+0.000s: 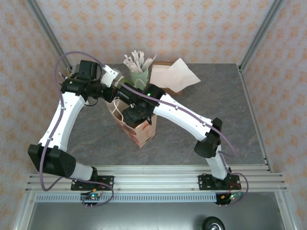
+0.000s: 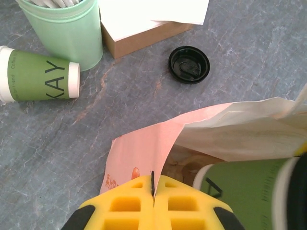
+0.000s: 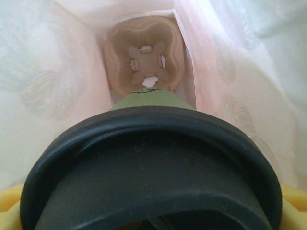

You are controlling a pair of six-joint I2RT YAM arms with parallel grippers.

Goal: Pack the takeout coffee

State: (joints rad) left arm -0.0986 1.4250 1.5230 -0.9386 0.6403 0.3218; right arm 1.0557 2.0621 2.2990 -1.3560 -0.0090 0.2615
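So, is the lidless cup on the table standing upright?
No: in the left wrist view the lidless cup lies on its side on the table, beside the upright stick cup.

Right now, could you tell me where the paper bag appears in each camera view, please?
Top external: paper bag at table centre, beneath the right arm.
Left wrist: lower middle and right, mouth open.
Right wrist: seen from inside, its bottom at upper centre.
Shared landmark: the takeout coffee inside it, in both wrist views.
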